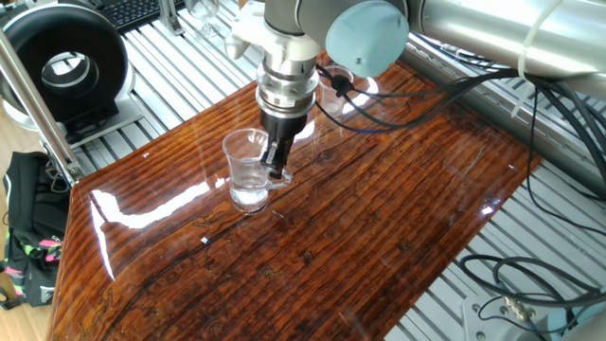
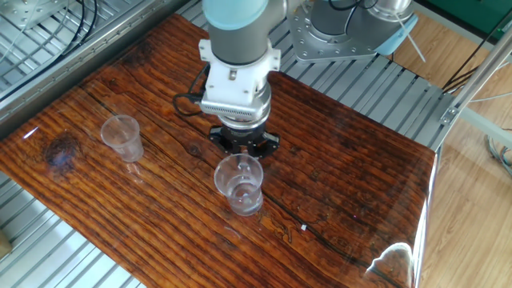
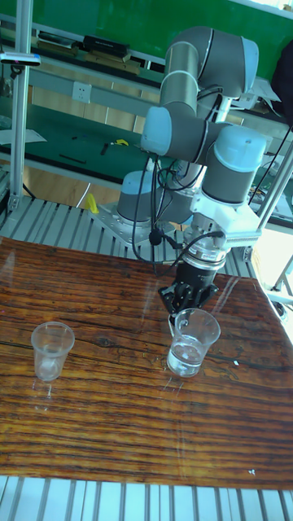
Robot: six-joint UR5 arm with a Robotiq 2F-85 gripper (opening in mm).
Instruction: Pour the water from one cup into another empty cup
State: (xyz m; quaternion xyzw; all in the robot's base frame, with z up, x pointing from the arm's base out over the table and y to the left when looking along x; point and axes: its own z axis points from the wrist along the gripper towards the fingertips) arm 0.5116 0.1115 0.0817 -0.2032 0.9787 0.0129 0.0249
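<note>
In the middle of the frame I see the gripper [image 2: 243, 149] pointing down at the wooden worktop [image 2: 352, 192], its dark jaws closed on the far side of the glass mug [image 2: 240, 185], where the handle is hidden from me. The mug stands about upright, and I cannot tell whether its base touches the wood. A little water [image 2: 244, 201] shows near its bottom. The small tapered cup [image 2: 122, 138] stands upright at the left, well apart.
</note>
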